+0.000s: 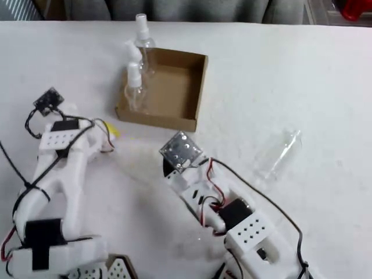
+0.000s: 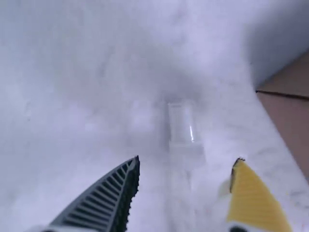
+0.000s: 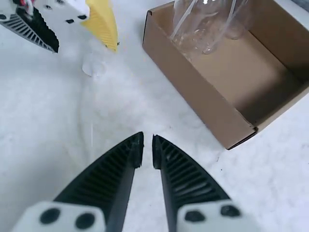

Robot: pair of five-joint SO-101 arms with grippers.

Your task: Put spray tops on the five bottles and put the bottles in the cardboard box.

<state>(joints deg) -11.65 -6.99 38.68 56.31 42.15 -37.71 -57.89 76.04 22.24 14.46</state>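
Box (image 1: 177, 87) right half open for entry (three bottles (image 1: 135, 87) crowd its left side); no lying bottle obstructs the right.

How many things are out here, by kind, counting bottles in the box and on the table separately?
Spray-topped bottles standing in the cardboard box: 3
Clear bottles lying on the table: 2, one right of the box, another in the left wrist view
Cardboard box: 1
Total: 6

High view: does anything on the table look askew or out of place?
Yes: one clear bottle lies on its side, apart from the cardboard box, while other bottles stand upright in it.
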